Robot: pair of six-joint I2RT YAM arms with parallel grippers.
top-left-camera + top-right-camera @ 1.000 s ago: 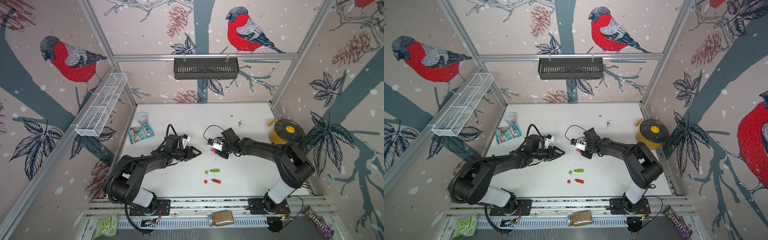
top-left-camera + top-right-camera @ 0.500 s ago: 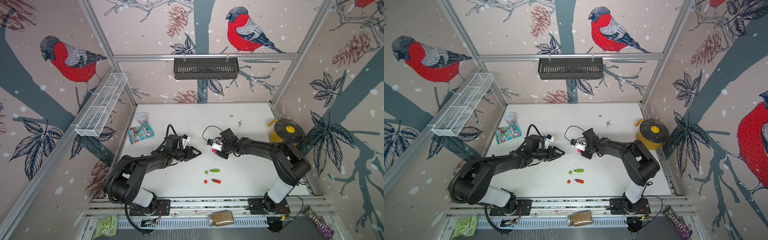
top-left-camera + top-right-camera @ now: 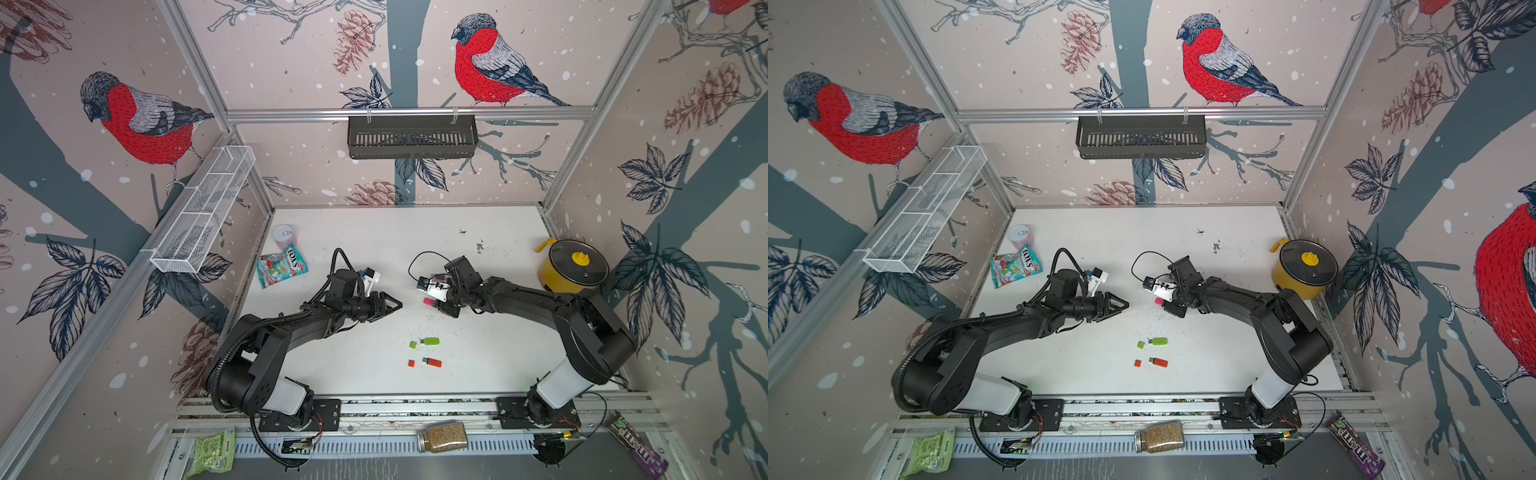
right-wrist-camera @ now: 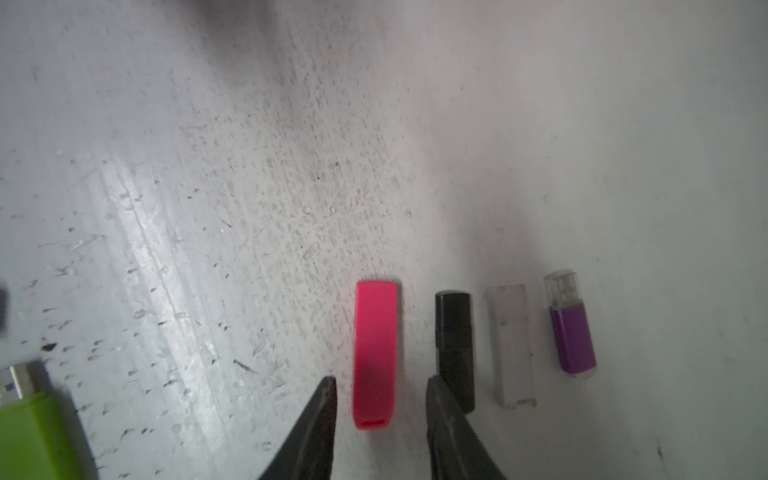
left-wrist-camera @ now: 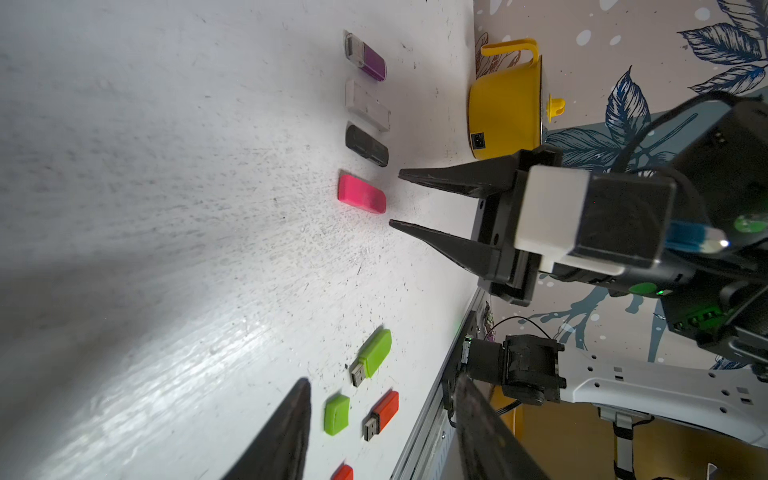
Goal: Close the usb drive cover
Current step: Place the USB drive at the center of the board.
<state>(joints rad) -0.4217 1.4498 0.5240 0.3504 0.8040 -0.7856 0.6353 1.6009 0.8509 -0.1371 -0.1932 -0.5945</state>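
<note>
While daylight is falling across it, the white counter [image 3: 374, 232] is showing scuffs and dark specks over most of its surface. Wallpaper with red-breasted birds [image 3: 486, 66] is covering the walls behind an aluminium frame. A black basket [image 3: 411, 137] is hanging on the back wall and a white wire basket [image 3: 208, 208] on the side wall. A yellow pot [image 3: 571, 266] is standing at one edge of the counter, and a sweets bag [image 3: 281, 270] is lying at the opposite edge.

The right claw [image 4: 381, 380] is hanging low with its jaws parted. They are flanking the near end of the pink usb drive [image 4: 375, 353] with a slim gap on each side, gripping nothing. That drive is lying flat on the counter, showing only its pink shell. It is heading a row with a black drive [image 4: 454, 345], a white drive [image 4: 510, 345] and a purple drive [image 4: 571, 328] just beside one another.

The left claw [image 5: 382, 378] is hovering above the counter well apart from that row, its jaws spread and empty. Nearer the front rail, a green drive [image 3: 430, 341] is lying with its metal plug bare and its green cap [image 3: 413, 344] just beside it. An orange drive [image 3: 433, 362] is lying likewise, apart from its orange cap [image 3: 411, 363].
</note>
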